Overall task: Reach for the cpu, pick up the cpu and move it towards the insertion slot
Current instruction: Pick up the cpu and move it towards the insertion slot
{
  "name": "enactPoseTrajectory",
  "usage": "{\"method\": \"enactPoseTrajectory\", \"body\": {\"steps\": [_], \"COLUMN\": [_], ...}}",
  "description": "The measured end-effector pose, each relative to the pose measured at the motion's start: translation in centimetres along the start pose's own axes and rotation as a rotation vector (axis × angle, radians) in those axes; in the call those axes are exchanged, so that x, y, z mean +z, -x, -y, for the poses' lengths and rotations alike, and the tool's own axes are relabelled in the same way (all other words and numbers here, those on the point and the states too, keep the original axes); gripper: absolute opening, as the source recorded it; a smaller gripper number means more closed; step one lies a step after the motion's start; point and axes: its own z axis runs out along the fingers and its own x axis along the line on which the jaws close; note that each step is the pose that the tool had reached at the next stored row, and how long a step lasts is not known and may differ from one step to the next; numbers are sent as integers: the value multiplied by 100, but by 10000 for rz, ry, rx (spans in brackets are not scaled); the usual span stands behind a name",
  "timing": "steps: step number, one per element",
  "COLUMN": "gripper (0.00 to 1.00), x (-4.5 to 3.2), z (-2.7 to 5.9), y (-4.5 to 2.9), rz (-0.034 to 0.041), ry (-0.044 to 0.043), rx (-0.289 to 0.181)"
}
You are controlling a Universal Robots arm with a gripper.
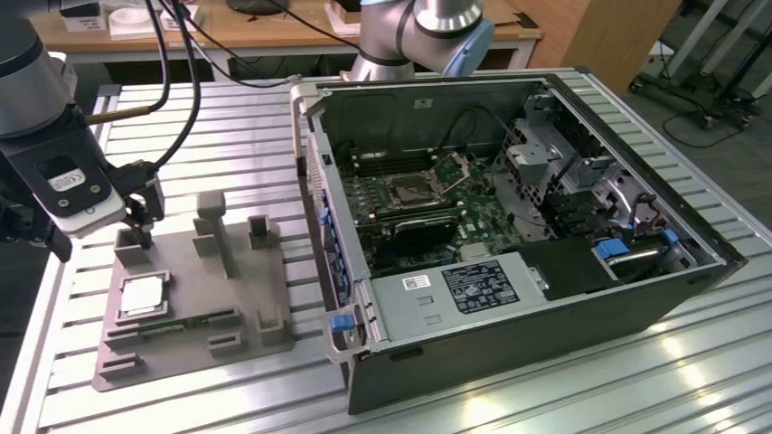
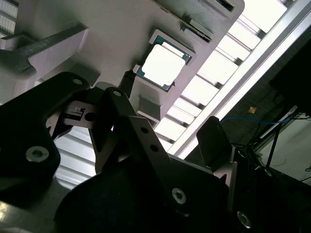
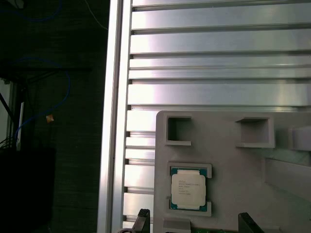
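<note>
Your arm (image 1: 31, 63) is silver-grey tube with a pale blue joint cap (image 1: 468, 38). Above the black gripper (image 3: 194, 223) sits a white labelled block (image 1: 72, 194), with black cables (image 1: 181, 108) looping off higher still. Silver screws (image 2: 37, 154) stud the gripper's housing.

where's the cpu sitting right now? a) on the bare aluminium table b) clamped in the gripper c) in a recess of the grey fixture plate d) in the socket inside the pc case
c: in the first wrist view the cpu lies flat in a square recess of the grey fixture plate, and the open gripper is not touching it.
</note>
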Motion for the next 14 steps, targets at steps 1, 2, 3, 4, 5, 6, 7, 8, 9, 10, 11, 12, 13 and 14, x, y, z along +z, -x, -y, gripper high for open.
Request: {"method": "enactPoseTrajectory", "body": {"steps": [1, 2, 3, 4, 5, 6, 7, 8, 9, 10, 11, 12, 13, 14], "gripper": [78, 78, 78, 78, 78, 78, 78, 78, 78, 78, 78, 78, 78, 78], "x": [0, 0, 0, 0, 0, 1, 2, 3, 7, 11, 17, 24, 34, 44], "z": [0, 0, 0, 0, 0, 0, 0, 0, 1, 1, 2, 2, 2, 1], "y": [0, 0, 0, 0, 0, 0, 0, 0, 0, 0, 1, 0, 0, 0], "rz": [0, 0, 1, 0, 0, 1, 1, 2, 2, 2, 1, 2, 6, 7], "ry": [0, 0, 0, 1, 4, 9, 13, 22, 40, 70, 116, 174, 238, 302], "rx": [0, -1, 0, 0, 0, -1, -1, 0, 0, -1, -2, -1, -1, -1]}}
